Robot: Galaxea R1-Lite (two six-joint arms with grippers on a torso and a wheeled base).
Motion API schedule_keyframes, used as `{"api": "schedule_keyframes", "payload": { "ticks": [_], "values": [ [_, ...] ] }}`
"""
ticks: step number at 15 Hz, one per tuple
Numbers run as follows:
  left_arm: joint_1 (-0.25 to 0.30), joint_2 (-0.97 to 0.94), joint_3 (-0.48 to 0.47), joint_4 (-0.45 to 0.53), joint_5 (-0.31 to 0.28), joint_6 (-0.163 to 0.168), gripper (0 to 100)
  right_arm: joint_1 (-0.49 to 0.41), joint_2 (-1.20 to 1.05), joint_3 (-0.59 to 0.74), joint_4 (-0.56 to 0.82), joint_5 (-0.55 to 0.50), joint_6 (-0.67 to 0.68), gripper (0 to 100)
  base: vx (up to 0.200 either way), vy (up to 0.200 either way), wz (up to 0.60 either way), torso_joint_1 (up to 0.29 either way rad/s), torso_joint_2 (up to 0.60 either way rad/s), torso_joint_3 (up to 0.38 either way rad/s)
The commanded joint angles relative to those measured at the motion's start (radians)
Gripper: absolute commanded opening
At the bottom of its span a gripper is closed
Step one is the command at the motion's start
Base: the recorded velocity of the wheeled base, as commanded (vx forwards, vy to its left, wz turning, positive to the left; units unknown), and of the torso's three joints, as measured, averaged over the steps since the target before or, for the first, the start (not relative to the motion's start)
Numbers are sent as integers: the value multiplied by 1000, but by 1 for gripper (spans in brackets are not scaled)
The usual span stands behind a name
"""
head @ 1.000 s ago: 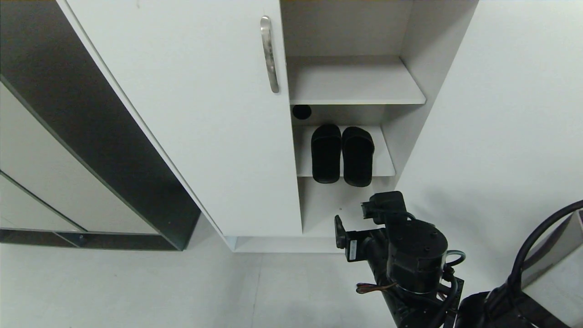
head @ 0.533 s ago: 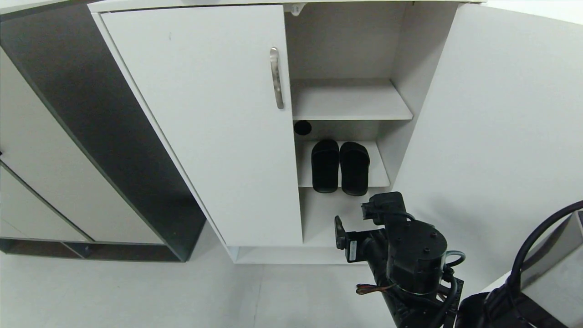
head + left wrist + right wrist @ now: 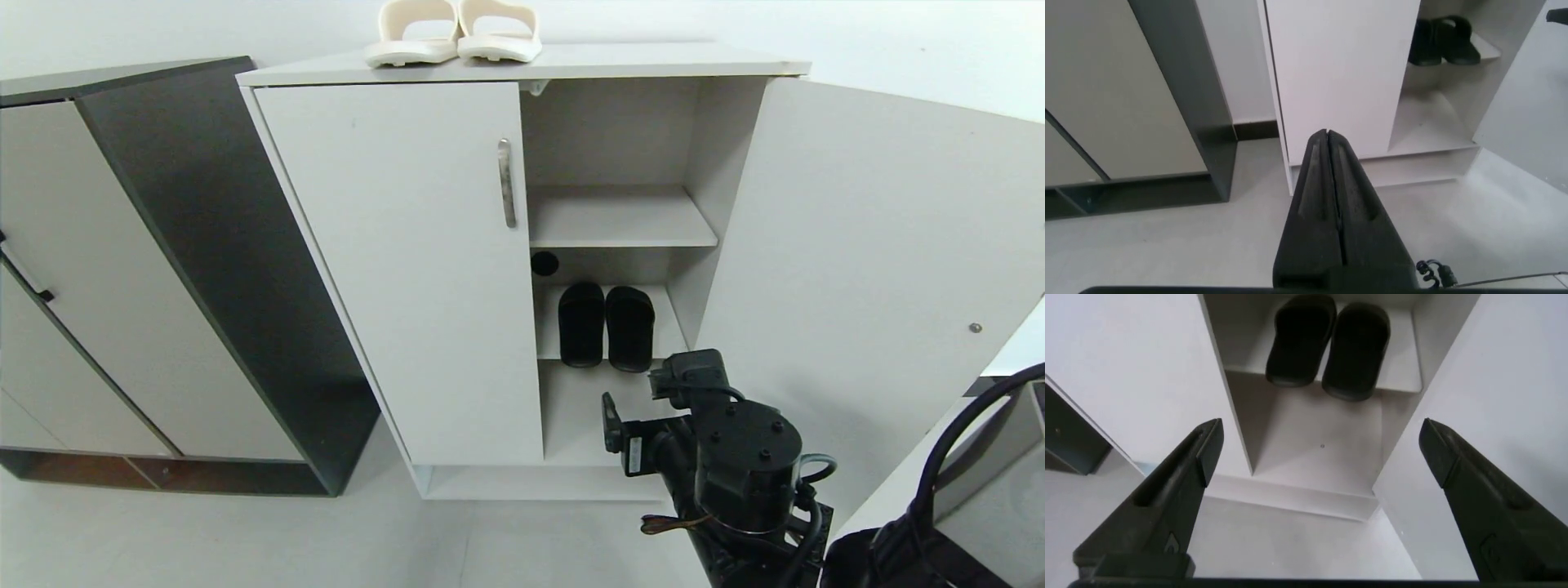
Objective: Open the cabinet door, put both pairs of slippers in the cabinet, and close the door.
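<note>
A pair of black slippers (image 3: 606, 325) lies side by side on the middle shelf of the white cabinet (image 3: 392, 269), and also appears in both wrist views (image 3: 1444, 41) (image 3: 1329, 343). A pair of cream slippers (image 3: 453, 31) rests on the cabinet's top. The right door (image 3: 857, 269) stands swung wide open; the left door with its metal handle (image 3: 507, 183) is closed. My right gripper (image 3: 1321, 433) is open, low before the open compartment, holding nothing. My left gripper (image 3: 1327, 135) is shut and empty, over the floor in front of the closed left door.
A dark grey cabinet (image 3: 188, 245) stands a little apart from the white one, on its left. An upper shelf (image 3: 620, 216) sits above the black slippers and a bottom compartment (image 3: 588, 416) below them. Pale floor (image 3: 245, 539) stretches in front.
The head camera has tilted up and pulled back, bringing the cabinet top and the cream slippers into view. The black slippers, doors and right arm have kept their places.
</note>
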Motion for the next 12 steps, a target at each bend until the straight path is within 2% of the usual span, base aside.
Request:
{"api": "schedule_keyframes", "payload": {
  "ticks": [1,4,12],
  "values": [
    [0,0,0,0,0,1,0,1,4,6,-1,0,0,100,0,0,0,2,2,168],
    [0,0,0,0,0,-1,0,1,2,17,-2,0,-2,100,0,0,0,1,4,32],
    [0,0,0,0,0,-1,0,1,1,26,-2,2,-6,100,0,200,0,4,1,7]
  ]
}}
